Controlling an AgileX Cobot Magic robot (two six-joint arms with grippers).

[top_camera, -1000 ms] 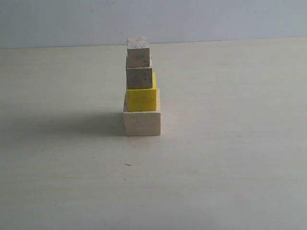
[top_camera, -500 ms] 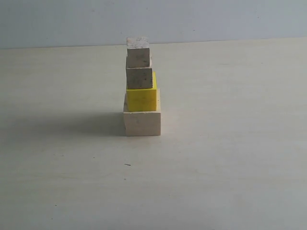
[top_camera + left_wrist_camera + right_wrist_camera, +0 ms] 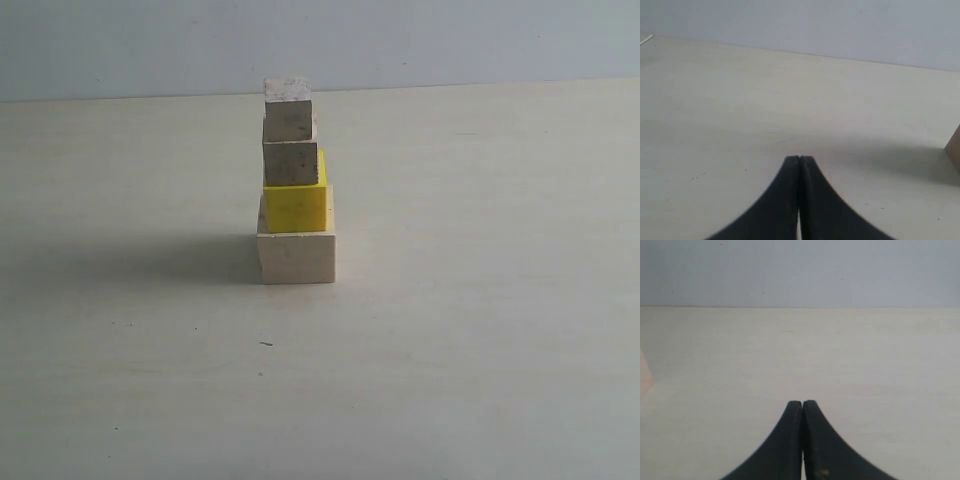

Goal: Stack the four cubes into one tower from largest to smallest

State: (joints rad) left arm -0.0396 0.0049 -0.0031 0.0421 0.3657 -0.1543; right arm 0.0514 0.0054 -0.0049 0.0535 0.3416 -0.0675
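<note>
Four cubes in one tower (image 3: 293, 180) on the counter (image 3: 480, 300) - no gripper is touching it.
The big pale cube (image 3: 296, 257) sits at the bottom, right on the counter; the yellow cube (image 3: 295, 207) is on top of it; the middle pale cube (image 3: 291, 163) is on the yellow one; the small pale cube (image 3: 288, 118) is at the very top. The tower stands up near the middle of the counter. The left gripper (image 3: 799, 159) is pressed together and holds nothing; the right gripper (image 3: 803, 402) is pressed together too - both sit well above bare counter, away from the tower.
</note>
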